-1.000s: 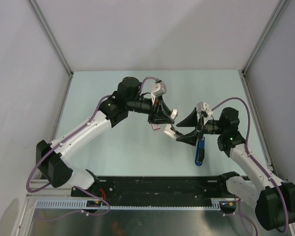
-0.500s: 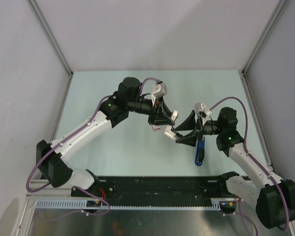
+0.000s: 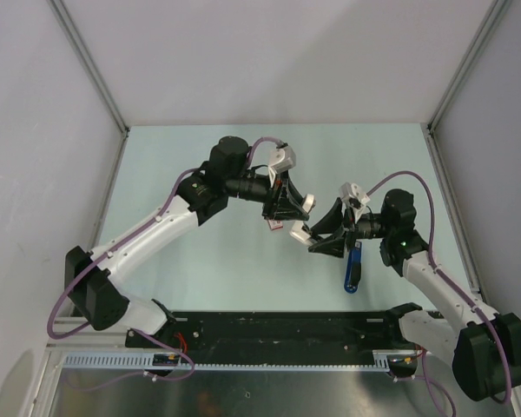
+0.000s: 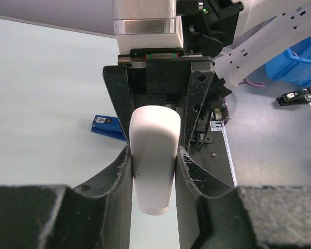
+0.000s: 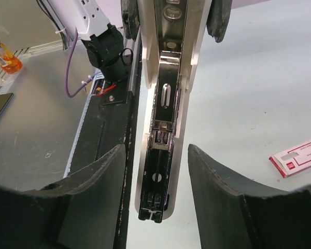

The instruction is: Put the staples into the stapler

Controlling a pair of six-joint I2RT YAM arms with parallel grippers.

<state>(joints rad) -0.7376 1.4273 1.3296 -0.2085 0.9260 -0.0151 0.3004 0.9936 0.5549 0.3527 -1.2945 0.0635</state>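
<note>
My left gripper (image 3: 285, 208) (image 4: 154, 171) is shut on a slim white-cased stapler (image 4: 153, 135) and holds it above the table. Its open black-and-metal channel (image 5: 163, 104) faces the right wrist camera. I cannot tell whether staples lie in it. My right gripper (image 3: 323, 233) (image 5: 156, 153) is open, with a finger on each side of the white stapler's free end (image 3: 300, 231), not touching it. The small blue-and-black stapler (image 3: 353, 269) (image 4: 108, 127) lies on the table under the right arm. The pink-and-white staples box (image 3: 275, 224) (image 5: 295, 158) lies on the table below the left gripper.
The pale green table (image 3: 197, 156) is walled at the back and on both sides. A black rail (image 3: 278, 326) with the arm bases runs along the near edge.
My right gripper has moved a little to the left, closer around the white stapler's end. The left arm, the blue stapler and the box have stayed put.
</note>
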